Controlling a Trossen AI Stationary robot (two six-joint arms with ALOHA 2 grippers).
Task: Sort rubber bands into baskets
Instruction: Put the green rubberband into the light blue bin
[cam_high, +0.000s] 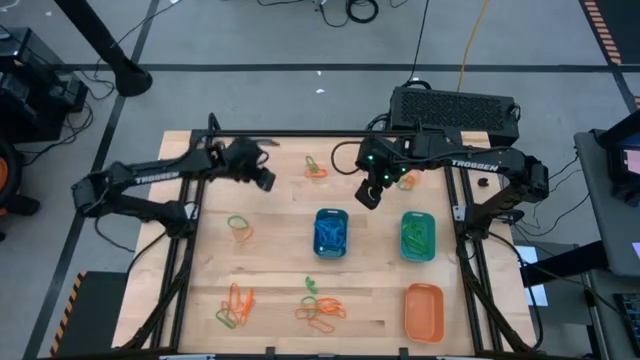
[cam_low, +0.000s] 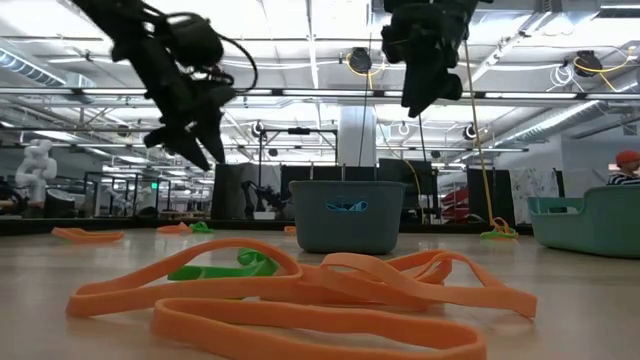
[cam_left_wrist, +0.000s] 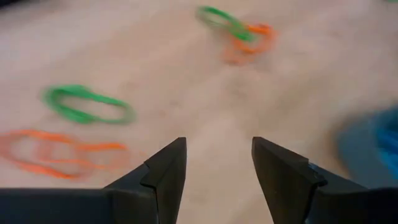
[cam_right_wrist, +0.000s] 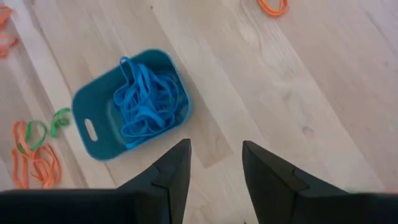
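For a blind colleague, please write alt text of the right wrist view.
The right gripper, open and empty, hangs above bare wooden table beside the blue basket full of blue rubber bands. Orange and green bands lie to the left of the basket.

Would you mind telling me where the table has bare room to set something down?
Bare wood lies between the blue basket and the loose bands at the left, and between the near band cluster and the orange basket. The near edge around both band piles is crowded.
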